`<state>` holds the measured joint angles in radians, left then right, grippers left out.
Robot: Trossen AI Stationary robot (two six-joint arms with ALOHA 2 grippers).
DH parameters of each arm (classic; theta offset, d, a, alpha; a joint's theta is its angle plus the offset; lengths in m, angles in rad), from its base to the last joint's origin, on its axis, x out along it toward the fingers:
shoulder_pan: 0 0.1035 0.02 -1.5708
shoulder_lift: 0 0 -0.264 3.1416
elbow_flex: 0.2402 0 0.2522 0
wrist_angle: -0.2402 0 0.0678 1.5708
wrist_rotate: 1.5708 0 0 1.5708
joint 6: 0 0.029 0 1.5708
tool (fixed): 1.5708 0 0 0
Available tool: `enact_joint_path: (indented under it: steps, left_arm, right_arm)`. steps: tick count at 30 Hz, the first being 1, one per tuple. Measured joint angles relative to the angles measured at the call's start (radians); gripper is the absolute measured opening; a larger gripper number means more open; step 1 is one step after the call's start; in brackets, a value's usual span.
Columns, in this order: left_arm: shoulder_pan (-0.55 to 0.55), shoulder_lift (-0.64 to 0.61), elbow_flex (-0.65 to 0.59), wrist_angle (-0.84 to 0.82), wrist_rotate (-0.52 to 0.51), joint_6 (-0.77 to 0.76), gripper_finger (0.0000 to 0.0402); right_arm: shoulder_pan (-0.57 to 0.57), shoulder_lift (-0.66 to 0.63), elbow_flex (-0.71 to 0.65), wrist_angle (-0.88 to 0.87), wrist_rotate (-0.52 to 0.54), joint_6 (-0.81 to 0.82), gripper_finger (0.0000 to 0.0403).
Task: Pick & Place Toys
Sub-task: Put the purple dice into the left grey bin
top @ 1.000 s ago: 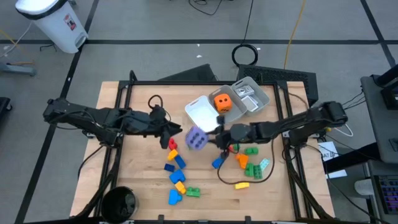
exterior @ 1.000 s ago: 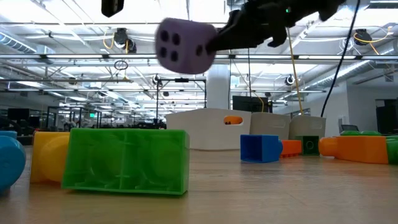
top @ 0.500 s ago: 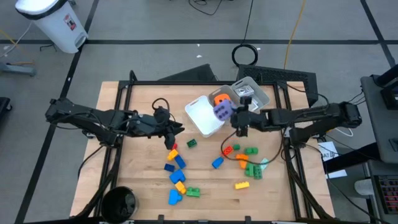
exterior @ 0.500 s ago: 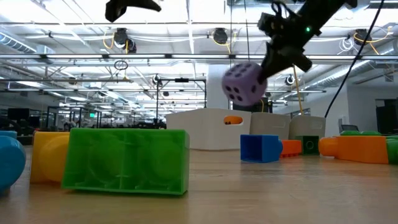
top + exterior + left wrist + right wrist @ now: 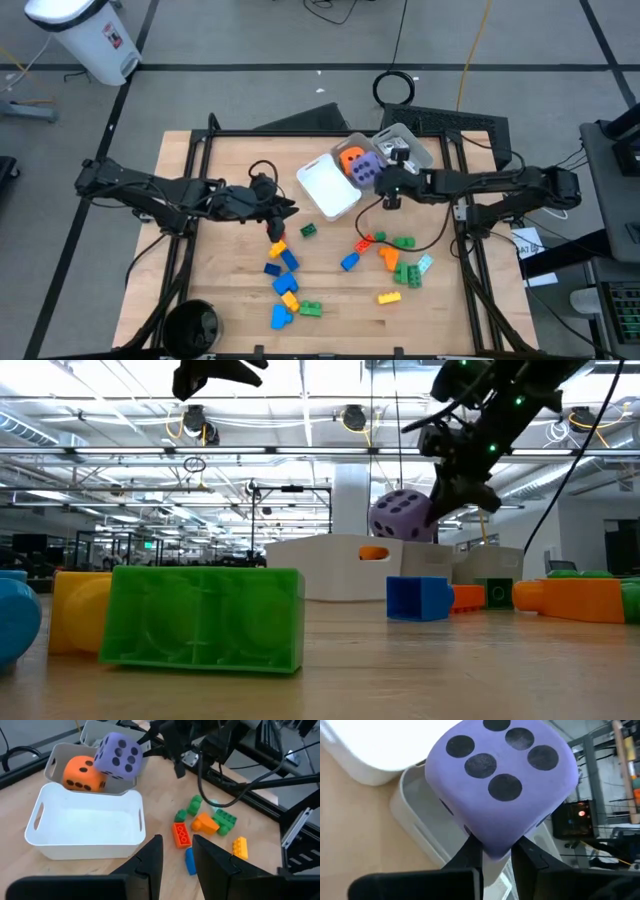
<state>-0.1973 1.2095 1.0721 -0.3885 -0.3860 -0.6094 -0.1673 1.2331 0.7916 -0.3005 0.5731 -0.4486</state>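
Since a second ago our right tool [image 5: 381, 181], clamped on the purple die [image 5: 364, 171], has carried it from mid-bench to hang above the clear tray [image 5: 420, 152], the orange die [image 5: 350, 157] just at its 10 o'clock.

purple die [image 5: 117, 754] black-dotted; orange die [image 5: 82, 773] too.

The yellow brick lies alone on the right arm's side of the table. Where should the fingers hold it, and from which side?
Grip the yellow brick across its narrow width, on its two long flat sides, coming straight down from above. It lies flat, with bare table along both long sides, so the fingers should fit. The right gripper is nearer but holds the purple die.
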Motion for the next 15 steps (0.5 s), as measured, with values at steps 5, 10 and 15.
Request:
enact_joint_path:
  steps: [5, 10, 15]
  left_arm:
    - [0.001, 0.001, 0.000, -0.002, 0.000, 0.000, 0.0113]
    - [0.001, 0.001, 0.000, -0.003, 0.000, 0.001, 0.0113]
    - [0.001, 0.001, 0.000, -0.003, 0.000, 0.003, 0.0113]
  right_arm:
    - [0.009, 0.000, -0.019, 0.039, 0.029, -0.059, 0.0025]
    - [0.037, 0.000, -0.019, 0.015, 0.034, -0.061, 0.0025]
    - [0.062, -0.008, -0.019, -0.009, 0.039, -0.046, 0.0024]
